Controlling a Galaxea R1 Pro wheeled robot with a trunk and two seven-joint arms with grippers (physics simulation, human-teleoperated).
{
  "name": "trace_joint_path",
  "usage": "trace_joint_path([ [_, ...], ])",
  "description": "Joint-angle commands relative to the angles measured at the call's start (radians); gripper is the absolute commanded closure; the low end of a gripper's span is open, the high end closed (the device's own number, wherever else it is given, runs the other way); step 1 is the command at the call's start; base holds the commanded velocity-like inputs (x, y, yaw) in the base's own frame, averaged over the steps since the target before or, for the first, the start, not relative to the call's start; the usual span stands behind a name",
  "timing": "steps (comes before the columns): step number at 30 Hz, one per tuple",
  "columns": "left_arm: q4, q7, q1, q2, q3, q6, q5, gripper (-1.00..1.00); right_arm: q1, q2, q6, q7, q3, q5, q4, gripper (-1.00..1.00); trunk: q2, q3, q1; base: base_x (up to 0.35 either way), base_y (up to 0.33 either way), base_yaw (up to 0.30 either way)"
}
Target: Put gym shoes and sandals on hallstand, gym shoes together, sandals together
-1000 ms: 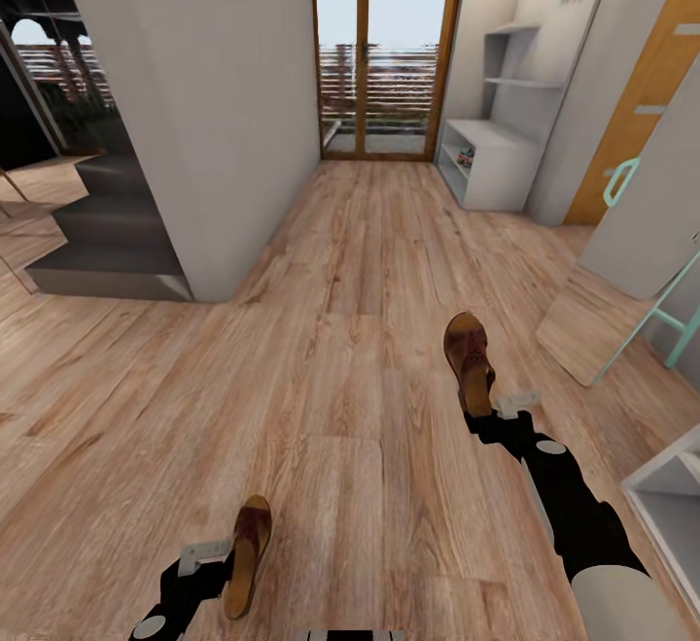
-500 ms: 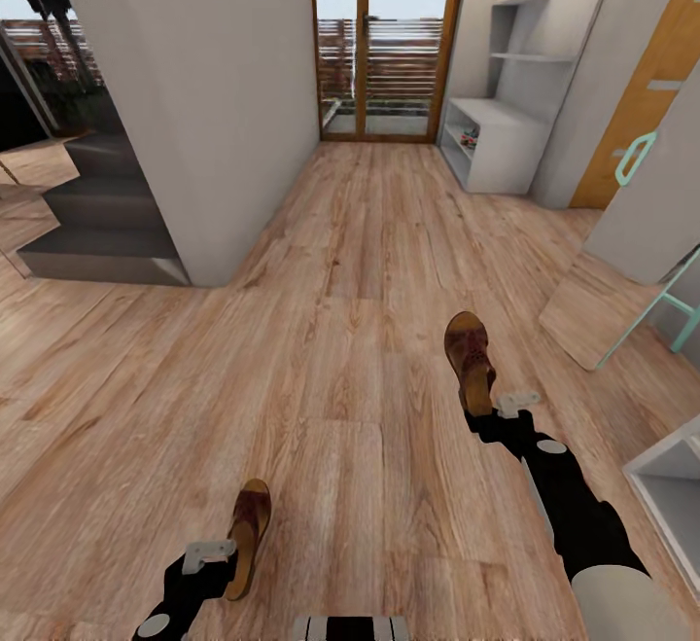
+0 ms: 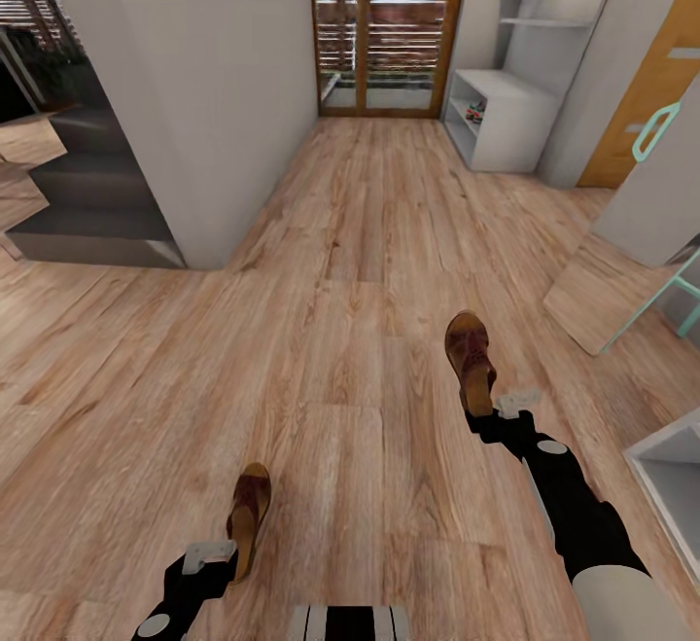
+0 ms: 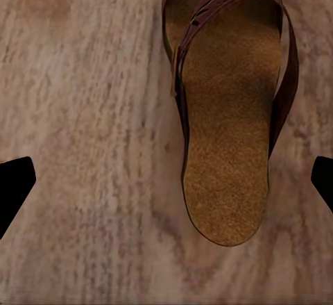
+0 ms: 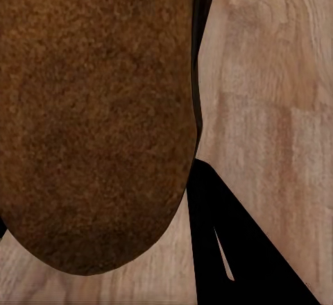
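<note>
One dark brown sandal [image 3: 248,516] lies on the plank corridor floor [image 3: 340,330] near my base. My left gripper [image 3: 226,563] hangs open over its heel. In the left wrist view the tan footbed of that sandal [image 4: 225,152] sits between the black fingertips [image 4: 14,188], which stand wide apart and do not touch it. My right gripper [image 3: 483,414] is shut on the heel of the other sandal [image 3: 470,354], which it holds above the floor. Its footbed [image 5: 90,110] is close up beside one finger [image 5: 232,249]. The hallstand [image 3: 501,87] stands far off at the back right. Something small with red in it [image 3: 473,116] sits on its open shelf, too small to name.
A grey wall block [image 3: 185,87] and dark steps [image 3: 87,203] stand to the left. Glass doors [image 3: 384,28] close the corridor's end. At the right are an orange door [image 3: 647,87], a mint chair [image 3: 681,301] and a white unit [image 3: 671,485].
The whole view has tipped down, so the camera moved. The left sandal shifted with the floor and its heel now lies at my left gripper. The right sandal stayed with its gripper.
</note>
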Motion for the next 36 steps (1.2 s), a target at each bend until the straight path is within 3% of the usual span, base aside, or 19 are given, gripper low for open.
trace_joint_path([
  [1,0.001,-0.005,-0.001,-0.001,0.008,-0.004,-0.01,-1.0,0.0,0.001,0.006,0.007,-0.002,0.006,-0.002,1.0,-0.001,-0.005,0.0,0.0,0.0,0.0],
  [14,0.0,-0.003,-0.001,0.001,0.007,-0.005,-0.011,-1.0,0.0,0.0,0.007,0.006,-0.003,0.005,-0.004,1.0,-0.004,-0.055,0.006,0.0,0.0,-0.171],
  [26,-0.008,-0.001,-0.002,0.009,0.018,-0.005,-0.002,-1.0,0.0,0.001,0.007,0.006,-0.003,0.005,-0.008,1.0,-0.006,-0.102,0.011,0.0,0.0,-0.026],
  [36,-0.048,0.06,-0.028,-0.002,0.014,-0.02,0.0,-1.0,0.0,0.001,0.007,0.006,-0.003,0.005,-0.008,1.0,-0.009,-0.153,0.016,0.0,0.0,0.0],
])
